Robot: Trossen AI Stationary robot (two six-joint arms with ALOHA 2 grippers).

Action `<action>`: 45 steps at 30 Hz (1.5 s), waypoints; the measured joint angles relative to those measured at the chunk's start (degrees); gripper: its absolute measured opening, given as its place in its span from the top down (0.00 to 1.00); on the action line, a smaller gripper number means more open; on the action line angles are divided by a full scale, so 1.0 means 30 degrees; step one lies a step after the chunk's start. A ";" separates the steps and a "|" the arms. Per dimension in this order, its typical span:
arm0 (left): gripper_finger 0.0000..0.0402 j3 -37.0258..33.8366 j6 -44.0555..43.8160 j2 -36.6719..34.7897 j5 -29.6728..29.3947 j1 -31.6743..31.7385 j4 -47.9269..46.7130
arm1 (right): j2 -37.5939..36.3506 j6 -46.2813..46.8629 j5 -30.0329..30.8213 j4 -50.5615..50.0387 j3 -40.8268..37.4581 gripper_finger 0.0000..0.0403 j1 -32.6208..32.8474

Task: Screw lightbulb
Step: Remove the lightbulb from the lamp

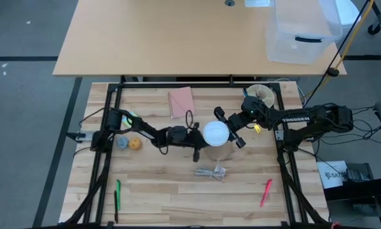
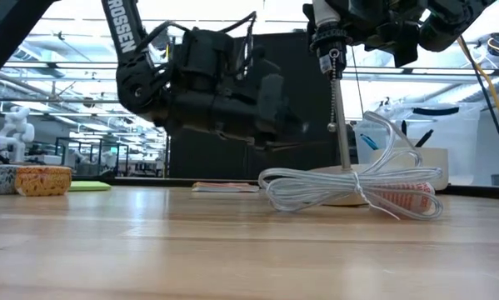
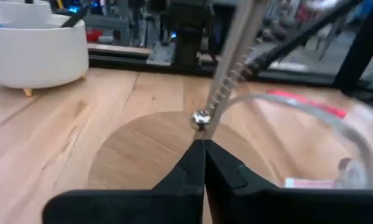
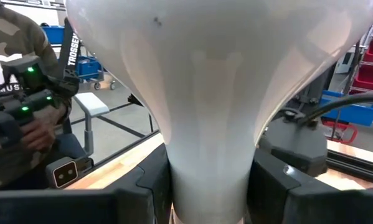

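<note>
Gripping the lightbulb [image 1: 215, 133] near the desk's [image 1: 158, 184] centre, the right pincer [image 4: 208, 186] clamps its neck; the left pincer [image 3: 204, 163] rests fully closed beside a wooden lamp base [image 3: 142, 149]. Glazed workshop behind.

Items on the butcher-block table [image 1: 177, 191], clock positions from its centre in the high view:
- Pink notepad [image 1: 181, 102], flat, at 11 o'clock.
- Bundled clear-sheathed cord [image 2: 349, 189], coiled, at 6 o'clock.
- Round wooden lamp base [image 3: 142, 146] with upright metal stem [image 2: 342, 125] and hanging ball chain [image 3: 220, 99], near centre.
- Green marker [image 1: 117, 194], at 8 o'clock.
- Red marker [image 1: 266, 192], at 4 o'clock.
- White footed bowl [image 3: 33, 50], at 1 o'clock.
- Yellow-orange small item [image 1: 135, 144] beside a grey one, at 9 o'clock.
- Clear plastic bin [image 1: 303, 32], on the far tan table, 1 o'clock.
</note>
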 joint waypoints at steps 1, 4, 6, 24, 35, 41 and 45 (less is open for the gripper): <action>0.99 0.0273 0.0435 0.0000 -0.0182 -0.0088 -0.0580 | 0.0000 0.0000 0.0007 0.0041 0.0000 0.65 -0.0020; 0.93 0.0912 0.0952 0.0000 -0.0244 -0.0343 -0.1695 | 0.0000 0.0022 0.0011 0.0107 -0.0007 0.65 -0.0134; 0.87 0.1193 0.1131 0.0000 -0.0435 -0.0448 -0.2101 | 0.0000 0.0022 0.0043 0.0122 -0.0007 0.65 -0.0137; 0.54 0.4076 0.1185 0.1596 -0.2606 -0.0019 -0.3978 | 0.0000 0.0124 0.0624 0.0398 -0.0007 0.65 -0.0151; 0.63 0.3929 -0.0670 0.1122 -0.2373 -0.0377 -0.6858 | -0.0015 0.0423 0.0480 0.0429 -0.0007 0.65 -0.0144; 0.71 0.3420 -0.0244 -0.0357 -0.3643 -0.0509 -0.9232 | -0.0015 0.0286 0.0473 0.0471 -0.0007 0.65 -0.0142; 0.72 0.3398 -0.0234 -0.0405 -0.4367 -0.0195 -0.8471 | -0.0015 0.0117 0.0486 0.0538 -0.0007 0.65 -0.0137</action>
